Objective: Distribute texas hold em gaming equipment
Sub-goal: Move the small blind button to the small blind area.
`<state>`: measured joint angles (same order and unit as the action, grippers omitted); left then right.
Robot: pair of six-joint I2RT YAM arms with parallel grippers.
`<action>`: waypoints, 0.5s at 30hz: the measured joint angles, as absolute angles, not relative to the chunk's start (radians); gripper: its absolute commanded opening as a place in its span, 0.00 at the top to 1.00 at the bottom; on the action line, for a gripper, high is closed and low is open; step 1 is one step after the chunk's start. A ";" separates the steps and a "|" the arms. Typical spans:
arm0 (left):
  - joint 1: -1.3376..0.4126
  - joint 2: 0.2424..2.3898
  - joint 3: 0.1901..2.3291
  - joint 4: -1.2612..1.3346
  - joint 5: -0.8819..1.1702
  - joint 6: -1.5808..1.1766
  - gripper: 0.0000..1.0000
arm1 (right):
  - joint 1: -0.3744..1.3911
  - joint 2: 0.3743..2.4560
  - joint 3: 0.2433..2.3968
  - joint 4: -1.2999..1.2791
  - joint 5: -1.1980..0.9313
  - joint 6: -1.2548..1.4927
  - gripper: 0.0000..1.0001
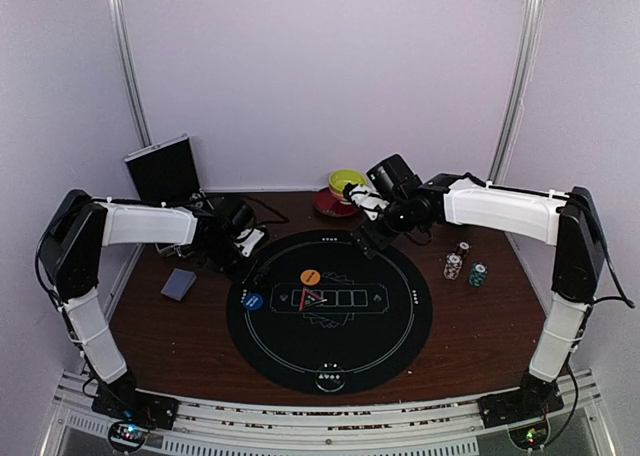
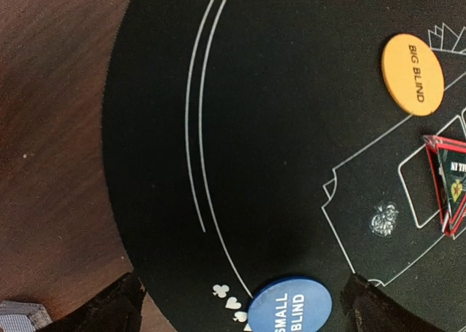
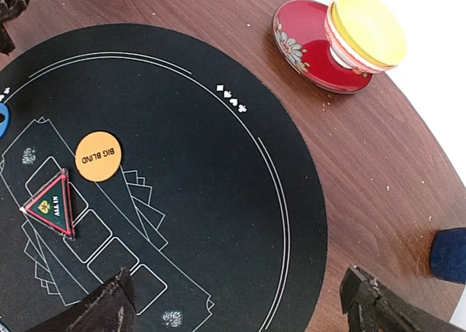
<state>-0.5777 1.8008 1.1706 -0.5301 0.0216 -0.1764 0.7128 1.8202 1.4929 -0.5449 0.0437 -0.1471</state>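
Hovering above the mat, left gripper and right gripper are held wide, empty. Dealing seems not begun: cards lie left, chips right; a grasp is needed.

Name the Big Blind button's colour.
Orange with black lettering; the button shows best in the left wrist view.

A: The table looks like dark wood, its grain showing under a low sheen.
B: The round mat on it is black and matt, seemingly soft-topped, with white lines printed flat.
A: And the orange disc?
B: Smooth matt plastic, like the blue disc. The red saucer and yellow-green bowl shine like glazed ceramic.
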 measured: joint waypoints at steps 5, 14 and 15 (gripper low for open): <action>-0.580 1.805 1.166 -0.548 0.067 -0.139 0.05 | 0.712 1.824 1.492 -0.541 0.051 -0.151 0.00; -0.628 1.790 1.117 -0.550 0.130 -0.109 0.10 | 0.712 1.840 1.487 -0.537 0.073 -0.156 0.00; -0.637 1.790 1.114 -0.550 0.130 -0.109 0.12 | 0.712 1.840 1.486 -0.536 0.076 -0.157 0.00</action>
<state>-0.6369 1.7905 1.1145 -0.5499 0.1299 -0.1085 0.7120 1.8404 1.4860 -0.5358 0.0761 -0.1570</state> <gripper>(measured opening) 0.899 0.999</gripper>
